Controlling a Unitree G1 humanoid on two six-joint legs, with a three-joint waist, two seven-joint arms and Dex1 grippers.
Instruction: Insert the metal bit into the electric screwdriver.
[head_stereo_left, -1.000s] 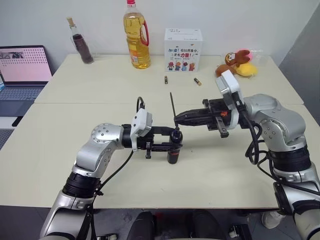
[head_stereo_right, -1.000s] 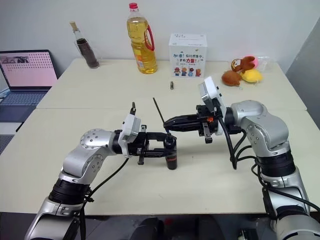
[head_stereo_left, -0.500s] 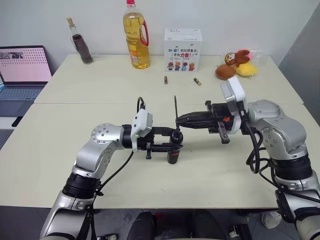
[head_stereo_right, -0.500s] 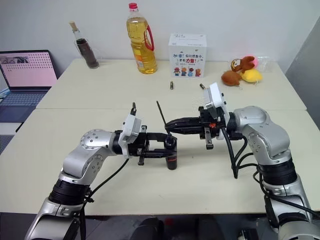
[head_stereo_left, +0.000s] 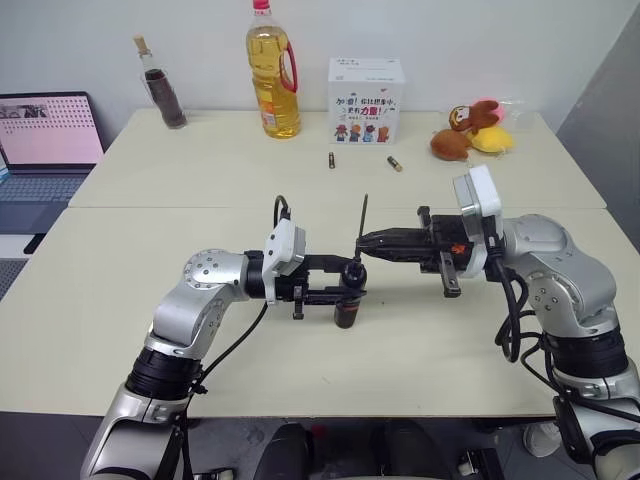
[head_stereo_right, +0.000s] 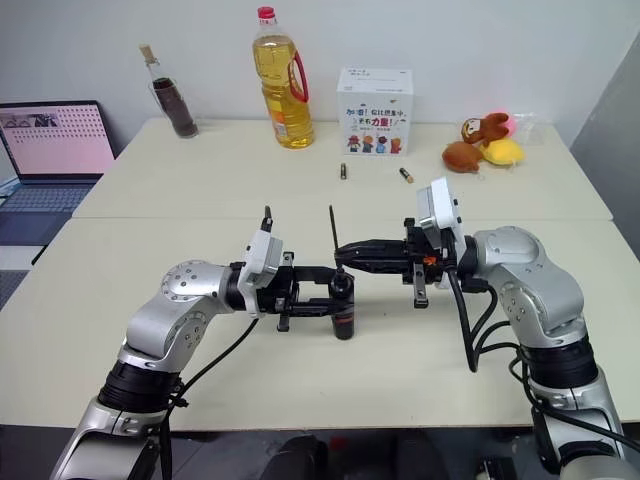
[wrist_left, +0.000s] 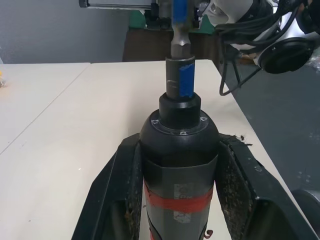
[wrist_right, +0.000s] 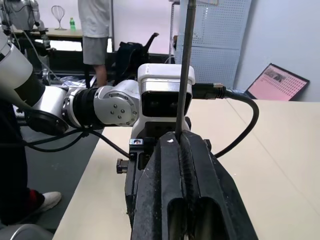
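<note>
1. Three risks stand out. First, the metal bit is pinched only at its lower end by the right gripper, whose jaws are closed tight on it, so most of the thin rod stands free above them. I judge that any side push against the screwdriver's socket could pivot or slide it in that narrow grip.
2. Second, the rod points up while its held end sits in the mouth of the electric screwdriver's socket, at the centre of the head views. The socket opens upward, so a small misalignment would likely make the bit land on the collar rim and skid off onto the tabletop.
3. Third, the left gripper holds the screwdriver upright, with its jaws closed on the black body near the red band. A hard downward press could tilt the tool in that grip.
4. One bit, one screwdriver, two grippers.
5. Two small batteries lie right of centre in the upper part of the frame.
6. Two bottles at the top: one large oil bottle and one small dark bottle.
7. One white box, one laptop at the left edge, and plush toys at the upper right; their count I cannot tell.
</note>
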